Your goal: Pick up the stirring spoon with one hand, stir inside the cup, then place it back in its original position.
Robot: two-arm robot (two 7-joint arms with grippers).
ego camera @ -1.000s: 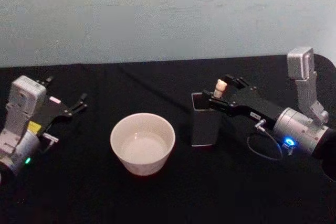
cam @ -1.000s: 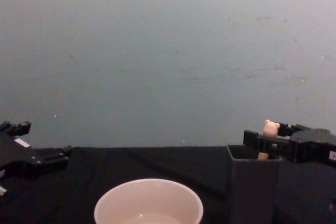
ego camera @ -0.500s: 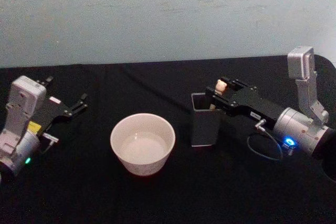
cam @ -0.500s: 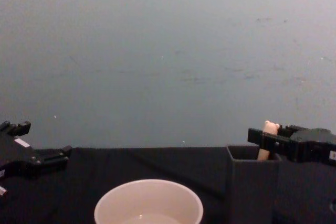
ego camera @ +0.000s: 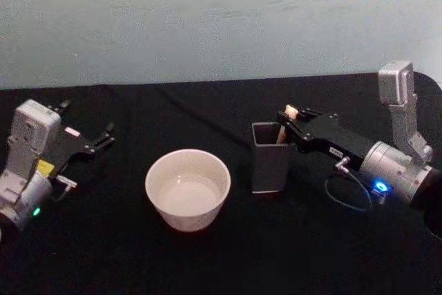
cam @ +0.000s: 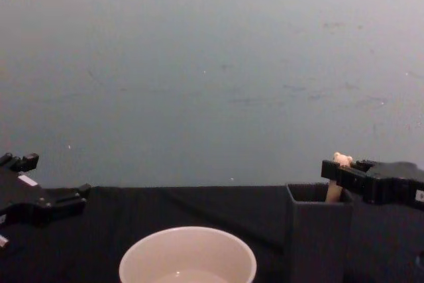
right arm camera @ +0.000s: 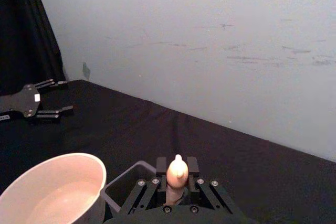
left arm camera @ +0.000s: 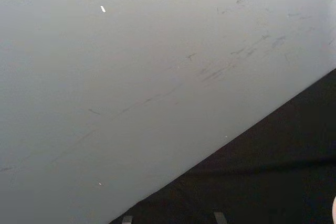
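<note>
Right tool [ego camera: 290,126] stayed in place, gripping cream spoon [right arm camera: 177,174] in square holder [ego camera: 271,168].

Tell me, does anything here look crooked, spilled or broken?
Only the spoon: it leans to one side in the dark holder, its handle at the tip of the right claw. The cup stands upright with nothing spilled, and the left claw rests at the left. Nothing looks broken.

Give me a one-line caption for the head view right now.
Right gripper holds the spoon tilted in the holder, beside the cup; left gripper parked, open.
</note>
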